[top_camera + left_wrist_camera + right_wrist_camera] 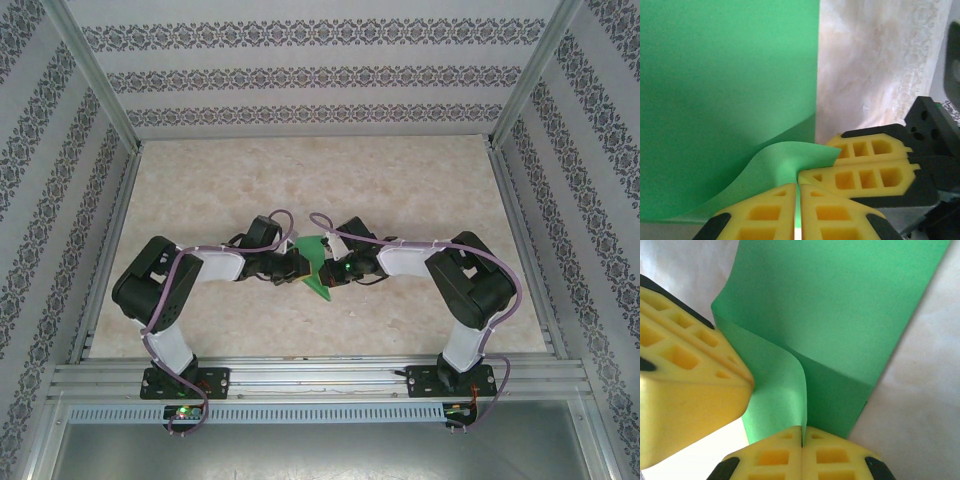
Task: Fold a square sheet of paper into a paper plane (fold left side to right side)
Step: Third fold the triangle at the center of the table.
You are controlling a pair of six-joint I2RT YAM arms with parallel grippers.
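One pinch is held on the paper [314, 262] at table [300, 180] centre: left gripper [798, 195] slightly open at its 9 o'clock, right gripper [802, 435] clamped at 3 o'clock. Edge is lifted and curled, presumably so the left side can be carried rightward.

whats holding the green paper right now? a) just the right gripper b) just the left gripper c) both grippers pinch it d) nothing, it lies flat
a: just the right gripper is shut on a curled edge of the green paper, seen in both wrist views.
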